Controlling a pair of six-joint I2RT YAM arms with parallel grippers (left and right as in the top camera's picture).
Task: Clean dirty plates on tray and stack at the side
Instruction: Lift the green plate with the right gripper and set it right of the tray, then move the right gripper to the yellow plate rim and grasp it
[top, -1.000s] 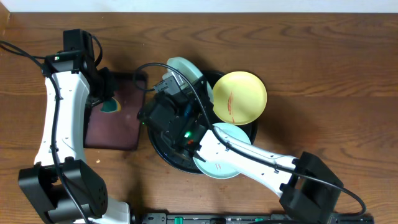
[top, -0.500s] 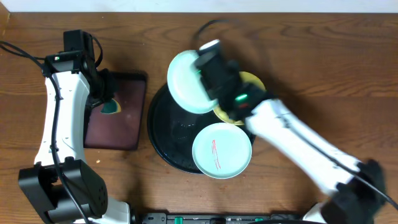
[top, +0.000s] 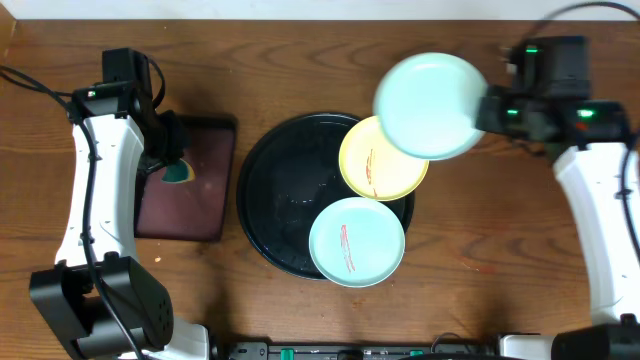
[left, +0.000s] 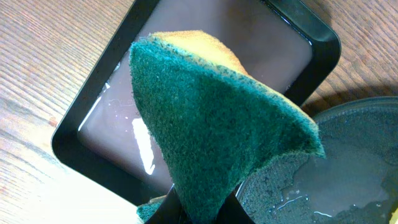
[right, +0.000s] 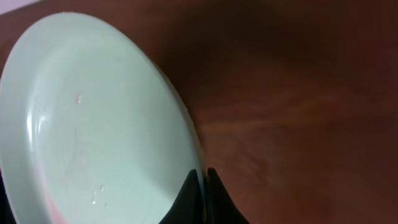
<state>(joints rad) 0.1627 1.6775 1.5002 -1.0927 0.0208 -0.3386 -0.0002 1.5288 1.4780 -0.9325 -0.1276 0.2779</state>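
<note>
Mint plastic plate (top: 430, 105) — smooth, round — pinched by right fingers (right: 215, 196), coarse green sponge wedge (left: 211, 118) pinched by left fingers (left: 166, 210)

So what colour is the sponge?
The sponge is dark green over yellow; it shows best in the left wrist view.

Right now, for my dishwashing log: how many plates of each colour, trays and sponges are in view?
Pale mint-green plates: 2
Pale yellow plate: 1
Round black tray: 1
Dark maroon rectangular tray: 1
Green-and-yellow sponge: 1
Total: 6
</note>
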